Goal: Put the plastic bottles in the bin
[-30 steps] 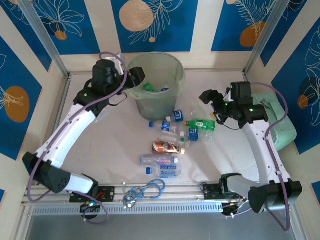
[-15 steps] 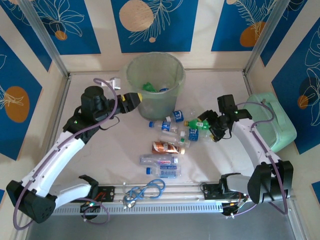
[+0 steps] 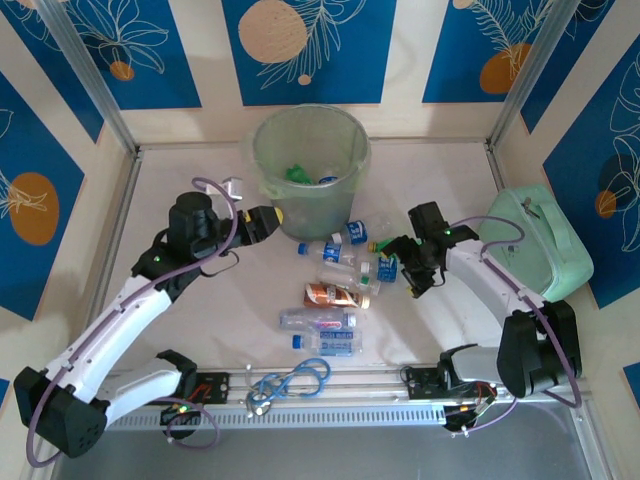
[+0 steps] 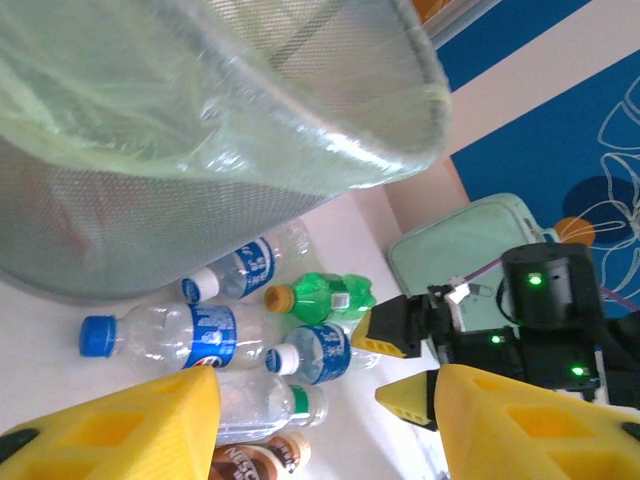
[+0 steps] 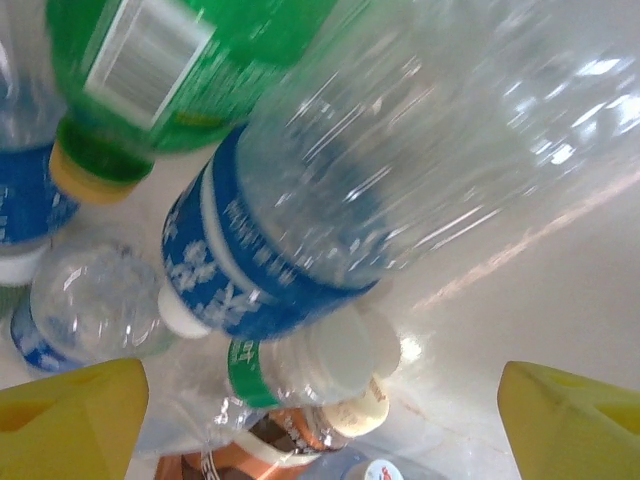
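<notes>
**Both end effectors open; loose bottles lie flat in front of the bin**

The bin [image 3: 268, 190] stands upright, mouth up, at the far middle of the tabletop [image 3: 200, 300], with a green bottle [image 3: 297, 175] showing inside. The other plastic bottles [image 3: 340, 262] lie on their sides just in front of it.

In the top view a clear blue-capped bottle [image 3: 325, 250] lies left to right with its cap to the left. Nearer the arm bases, the brown-orange bottle [image 3: 333, 294] and two clear bottles [image 3: 318, 320] [image 3: 332, 345] also lie roughly left to right.

The left end effector [image 4: 295, 400] hangs close beside the bin's near-left wall, its fingers moderately parted and holding nothing.

The right end effector [image 5: 320, 410] is low over the right end of the cluster. Its fingers are spread wide to either side of a blue-labelled clear bottle [image 5: 330, 180], and contact cannot be told. In the right wrist view that bottle runs diagonally, with its white cap [image 5: 180, 312] toward the lower left. The green yellow-capped bottle [image 5: 190, 60] beside it points the same way.
</notes>
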`<state>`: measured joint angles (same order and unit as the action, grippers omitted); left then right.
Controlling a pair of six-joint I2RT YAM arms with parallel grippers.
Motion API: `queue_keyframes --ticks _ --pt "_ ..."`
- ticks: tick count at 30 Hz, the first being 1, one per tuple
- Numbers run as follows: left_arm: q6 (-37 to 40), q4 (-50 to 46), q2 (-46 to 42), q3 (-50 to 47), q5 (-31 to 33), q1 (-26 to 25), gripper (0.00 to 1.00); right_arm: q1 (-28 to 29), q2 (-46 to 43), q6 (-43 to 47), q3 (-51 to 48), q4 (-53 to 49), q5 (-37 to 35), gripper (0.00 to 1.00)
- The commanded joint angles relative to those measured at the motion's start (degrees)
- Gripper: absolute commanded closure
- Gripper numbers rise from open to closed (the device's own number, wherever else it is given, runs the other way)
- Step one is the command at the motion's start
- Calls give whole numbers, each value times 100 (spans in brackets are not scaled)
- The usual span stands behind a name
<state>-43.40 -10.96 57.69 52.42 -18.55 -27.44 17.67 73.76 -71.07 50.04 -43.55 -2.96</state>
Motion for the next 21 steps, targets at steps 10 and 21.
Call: queue_keyframes --ticks 10,21 --pt "-633 321 -196 -899 161 46 47 1098 -476 -612 -487 226 -143 18" --pt "-639 263 -313 -1031 98 46 48 117 -372 -623 -556 435 -69 15"
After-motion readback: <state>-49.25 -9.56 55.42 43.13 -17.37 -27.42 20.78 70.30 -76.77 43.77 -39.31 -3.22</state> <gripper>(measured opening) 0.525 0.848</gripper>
